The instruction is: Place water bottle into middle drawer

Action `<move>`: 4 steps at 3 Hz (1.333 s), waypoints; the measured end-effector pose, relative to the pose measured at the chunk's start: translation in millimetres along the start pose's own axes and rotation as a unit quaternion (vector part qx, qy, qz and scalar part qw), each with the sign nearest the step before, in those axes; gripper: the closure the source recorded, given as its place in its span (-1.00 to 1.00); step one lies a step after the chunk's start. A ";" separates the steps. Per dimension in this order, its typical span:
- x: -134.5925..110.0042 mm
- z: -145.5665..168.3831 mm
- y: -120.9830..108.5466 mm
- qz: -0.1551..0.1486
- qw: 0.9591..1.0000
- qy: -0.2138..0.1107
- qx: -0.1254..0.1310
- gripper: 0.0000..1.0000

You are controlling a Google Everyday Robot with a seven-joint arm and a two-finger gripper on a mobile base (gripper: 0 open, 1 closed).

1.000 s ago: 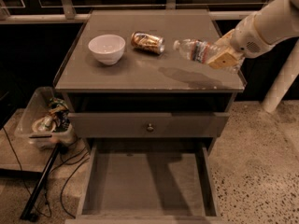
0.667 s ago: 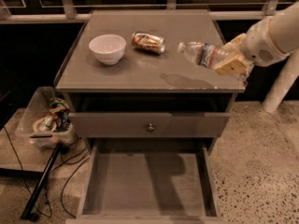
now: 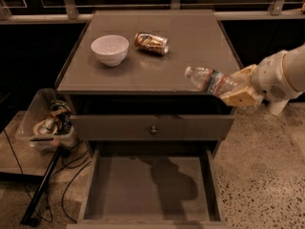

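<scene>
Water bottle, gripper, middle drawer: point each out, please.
water bottle (image 3: 213,82): camera view, on its label band.
gripper (image 3: 238,90): camera view, right side, between the fingertips holding the bottle's base.
middle drawer (image 3: 124,194): camera view, bare floor.

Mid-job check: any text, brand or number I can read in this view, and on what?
water bottle label band: too blurred to read.
can on the tabletop: print too blurred to read.
No other text is seen. The pincer grips the water bottle's base, off the tabletop's right front corner.
</scene>
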State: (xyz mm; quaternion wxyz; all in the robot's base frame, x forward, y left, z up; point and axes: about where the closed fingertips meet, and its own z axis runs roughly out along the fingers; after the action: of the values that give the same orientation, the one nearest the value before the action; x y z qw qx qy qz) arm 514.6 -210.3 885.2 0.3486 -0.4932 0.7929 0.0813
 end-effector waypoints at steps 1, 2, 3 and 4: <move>39.4 35.0 21.0 0.048 0.998 0.016 -0.022 1.00; 39.4 35.0 21.0 0.048 0.998 0.016 -0.022 1.00; 41.8 57.5 32.2 0.044 0.998 0.023 -0.041 1.00; 61.9 113.7 51.9 0.054 0.995 0.043 -0.074 1.00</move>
State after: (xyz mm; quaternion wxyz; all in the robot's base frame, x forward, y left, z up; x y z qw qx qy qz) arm 508.0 -175.4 750.3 0.2716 -0.4773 0.8244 0.1372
